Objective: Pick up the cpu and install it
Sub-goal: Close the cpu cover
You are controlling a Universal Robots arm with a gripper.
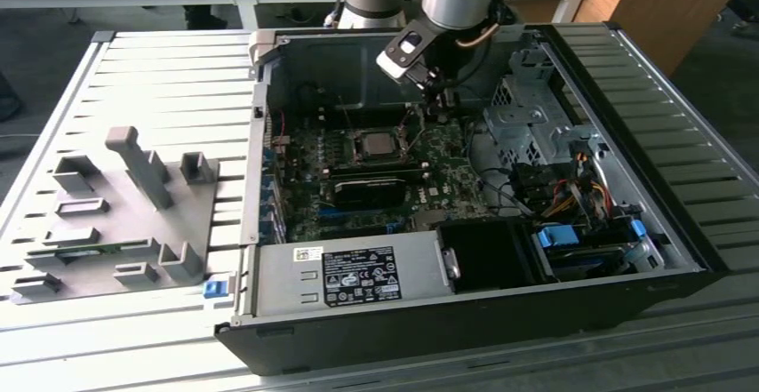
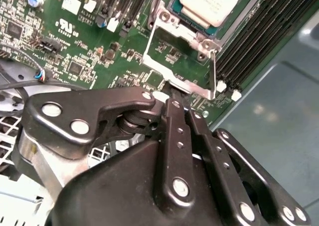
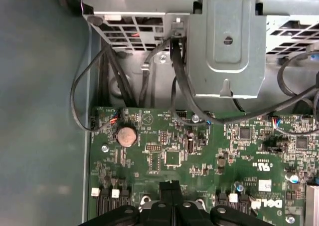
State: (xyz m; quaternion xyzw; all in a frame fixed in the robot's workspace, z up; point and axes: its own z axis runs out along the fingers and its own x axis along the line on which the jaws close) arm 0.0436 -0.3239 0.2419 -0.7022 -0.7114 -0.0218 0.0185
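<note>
The cpu (image 1: 381,146) lies silvery top up in its socket on the green motherboard (image 1: 445,156) inside the open computer case (image 1: 475,321). In the second wrist view the cpu (image 2: 212,4) rests in the socket, and the socket's metal hold-down frame (image 2: 172,69) stands swung open beside it. My gripper (image 1: 440,108) hangs over the board toward the exterior view's right of the socket. Its black fingers (image 2: 174,131) are shut together with nothing between them, and their tips (image 3: 169,187) sit right at the frame's free edge.
A grey power supply (image 1: 355,272) and black drive bay (image 1: 492,254) fill the case's near side. A metal drive cage (image 3: 227,41) with looping cables (image 3: 179,81) stands beside the board. Black memory slots (image 2: 259,41) flank the socket. A grey parts rack (image 1: 119,205) sits outside the case.
</note>
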